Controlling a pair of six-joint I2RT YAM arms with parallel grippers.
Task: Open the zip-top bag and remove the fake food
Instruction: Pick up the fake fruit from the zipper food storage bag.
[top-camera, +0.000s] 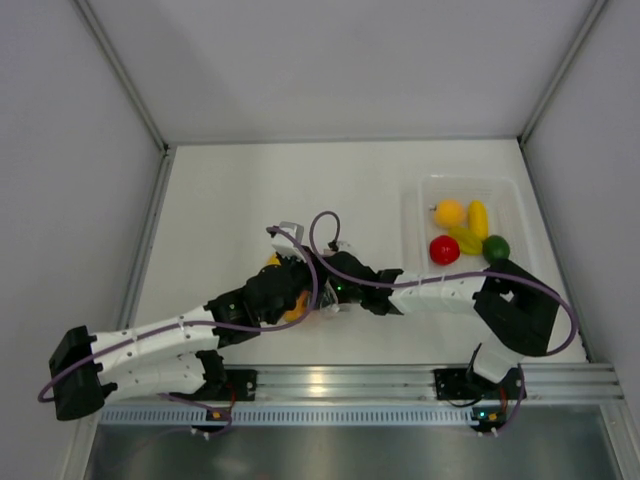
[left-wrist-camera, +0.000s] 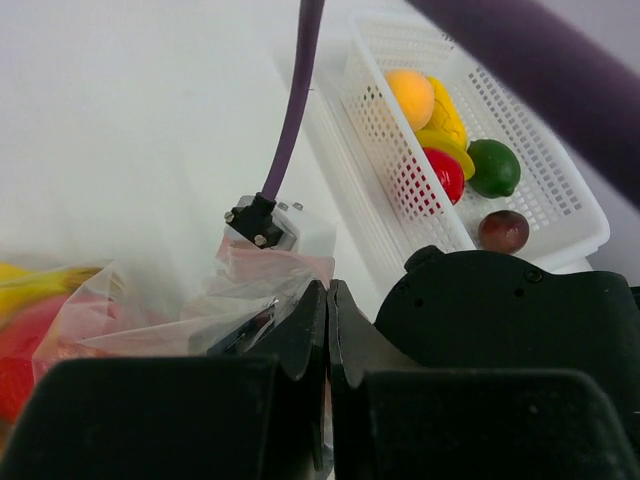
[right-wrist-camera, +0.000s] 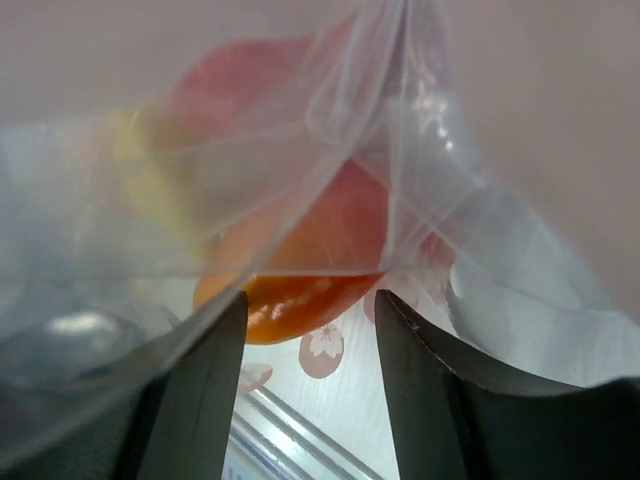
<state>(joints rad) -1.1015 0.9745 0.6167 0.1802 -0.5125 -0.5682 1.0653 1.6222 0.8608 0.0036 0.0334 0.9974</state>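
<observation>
**Bag held between the two arms, right jaws free in front of it**

The white table (top-camera: 300, 180) carries everything. The left arm (top-camera: 150, 340) and the right arm (top-camera: 440, 290) reach toward each other and meet near the middle of it. A white basket (left-wrist-camera: 570, 215) stands well apart on the right side, with some plastic fruits already inside, among them a green lime (left-wrist-camera: 495, 167) and a dark purple piece (left-wrist-camera: 503, 230).

The bag (left-wrist-camera: 150, 310) lies exactly where the two arms meet, so both are at it and neither is clearly nearer. I cannot tell its long axis, because the arms cover most of it in the top view.

The left gripper (left-wrist-camera: 328, 310) has its jaws pressed together, and a fold of the clear film seems caught between them. I judge it is the holding hand.

The right gripper (right-wrist-camera: 310, 300) has its jaws apart with a moderate gap and grips nothing. The film hangs just ahead of it and above, and drapes over both fingers (right-wrist-camera: 200, 390).

Inside the bag, straight ahead of the right jaws, are a red piece (right-wrist-camera: 330, 220) and under it an orange piece (right-wrist-camera: 290, 300). The left wrist view shows also a yellow banana (left-wrist-camera: 30, 285).

The coming move, in my judgement, depends on this: the food is behind the film, so the right jaws need the mouth of the bag, and its position is not clear here.
</observation>
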